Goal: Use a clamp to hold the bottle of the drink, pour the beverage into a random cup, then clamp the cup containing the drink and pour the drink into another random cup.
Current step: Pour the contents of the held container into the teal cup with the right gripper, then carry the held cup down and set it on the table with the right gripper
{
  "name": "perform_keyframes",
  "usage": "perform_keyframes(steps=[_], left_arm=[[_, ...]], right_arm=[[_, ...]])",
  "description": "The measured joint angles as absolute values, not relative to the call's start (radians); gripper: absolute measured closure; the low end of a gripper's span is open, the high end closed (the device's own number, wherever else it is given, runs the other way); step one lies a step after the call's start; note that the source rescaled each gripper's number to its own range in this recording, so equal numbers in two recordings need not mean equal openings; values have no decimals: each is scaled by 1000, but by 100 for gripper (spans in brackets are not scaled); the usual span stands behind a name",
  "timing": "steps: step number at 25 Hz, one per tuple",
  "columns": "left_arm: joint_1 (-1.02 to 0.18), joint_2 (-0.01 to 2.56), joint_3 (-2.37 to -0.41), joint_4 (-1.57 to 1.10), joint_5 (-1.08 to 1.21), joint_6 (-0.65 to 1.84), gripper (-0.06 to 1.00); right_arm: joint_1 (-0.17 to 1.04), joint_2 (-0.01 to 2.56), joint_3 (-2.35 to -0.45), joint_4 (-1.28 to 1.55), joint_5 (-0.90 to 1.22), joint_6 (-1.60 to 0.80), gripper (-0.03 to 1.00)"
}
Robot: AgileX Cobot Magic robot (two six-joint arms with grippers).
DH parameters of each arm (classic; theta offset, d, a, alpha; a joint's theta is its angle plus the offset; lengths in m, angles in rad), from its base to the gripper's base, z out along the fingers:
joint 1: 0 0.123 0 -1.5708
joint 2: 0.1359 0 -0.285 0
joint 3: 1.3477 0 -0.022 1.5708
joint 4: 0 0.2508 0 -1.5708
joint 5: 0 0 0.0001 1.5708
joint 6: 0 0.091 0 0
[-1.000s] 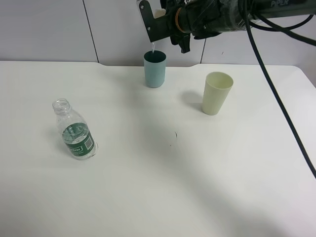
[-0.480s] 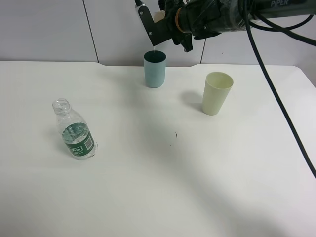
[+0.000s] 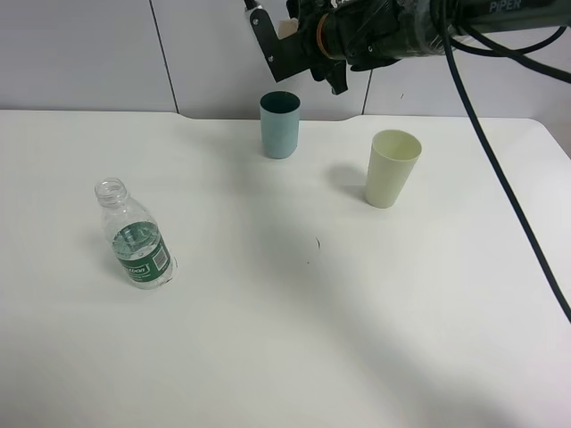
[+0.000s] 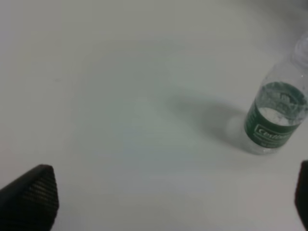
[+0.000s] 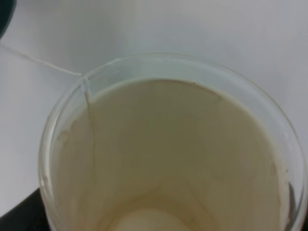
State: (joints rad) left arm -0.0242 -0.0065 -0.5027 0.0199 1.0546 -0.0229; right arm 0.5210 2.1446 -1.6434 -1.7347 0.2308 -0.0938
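Observation:
The bottle of the drink (image 3: 136, 236) stands uncapped at the table's left, with some clear beverage left in it. It also shows in the left wrist view as the bottle (image 4: 276, 120), well ahead of my open left gripper (image 4: 168, 204), which holds nothing. High at the back, my right gripper (image 3: 282, 45) is shut on the blue-banded white cup (image 3: 288, 25), tipped over just above the teal cup (image 3: 280, 125). In the right wrist view the held cup's cream inside (image 5: 178, 159) fills the picture, and no pool of liquid shows in it. A thin stream still falls.
A taller pale green cup (image 3: 391, 168) stands right of the teal cup. The right arm's black cable (image 3: 500, 169) hangs down across the right side. The white table's back edge (image 3: 107, 111) meets a grey wall.
A thin stream was falling from the held cup into the teal cup; it thinned but still runs. The right gripper stayed in place. The bottle and the other cups have not moved.

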Motion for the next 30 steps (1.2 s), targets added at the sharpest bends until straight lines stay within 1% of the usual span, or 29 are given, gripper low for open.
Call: perform_keyframes(steps=[3,9,13,21,30], left_arm=[[-24,-7,-503,20,1055,-23,-6],[-24,-7,-503,20,1055,-23,-6],[-24,-7,-503,20,1055,-23,-6],[-24,-7,-503,20,1055,-23,-6],[-24,-7,-503,20,1055,-23,-6]], right_arm=[[521,2145,-1643,-1720,226,44,97],[522,2145,-1643,-1585,169,385,97],[536,2141,-1643,-1522,169,511,97],[596,2032,-1643,-1359,155,571,97],[666,1928,-1643,-992,143,572,97]])
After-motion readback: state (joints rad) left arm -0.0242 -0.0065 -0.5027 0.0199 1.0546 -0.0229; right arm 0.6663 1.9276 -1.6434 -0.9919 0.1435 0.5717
